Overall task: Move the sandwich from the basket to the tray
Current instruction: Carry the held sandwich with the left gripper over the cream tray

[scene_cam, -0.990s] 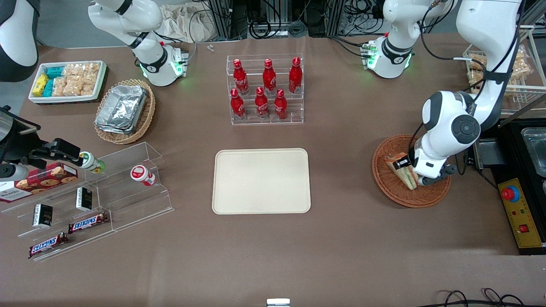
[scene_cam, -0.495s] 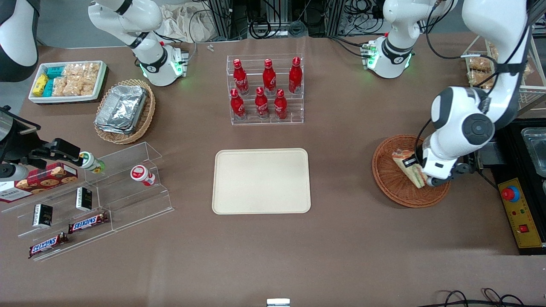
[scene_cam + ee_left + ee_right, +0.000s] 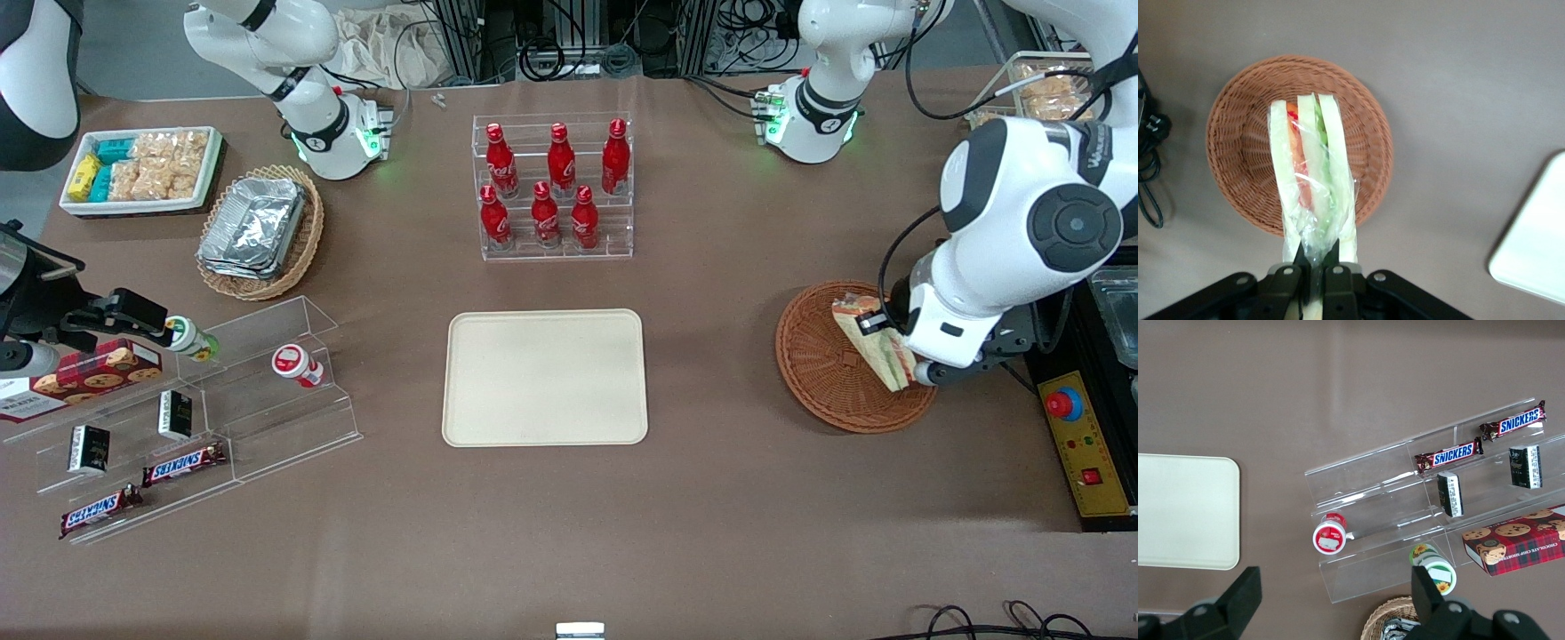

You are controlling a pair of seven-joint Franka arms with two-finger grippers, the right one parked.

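Above the basket, the pincer has risen, clamped on the sandwich.

The basket is rough woven wicker, reddish-brown and matt. Thin, glossy, crinkled clear film wraps the sandwich, held above the basket by the gripper with its matt black plastic fingers. The tray looks smooth, matt cream plastic. The table is dull brown.

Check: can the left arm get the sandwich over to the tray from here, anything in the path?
Probably yes. The gripper is shut on the sandwich above the basket, and only bare table shows between basket and tray.
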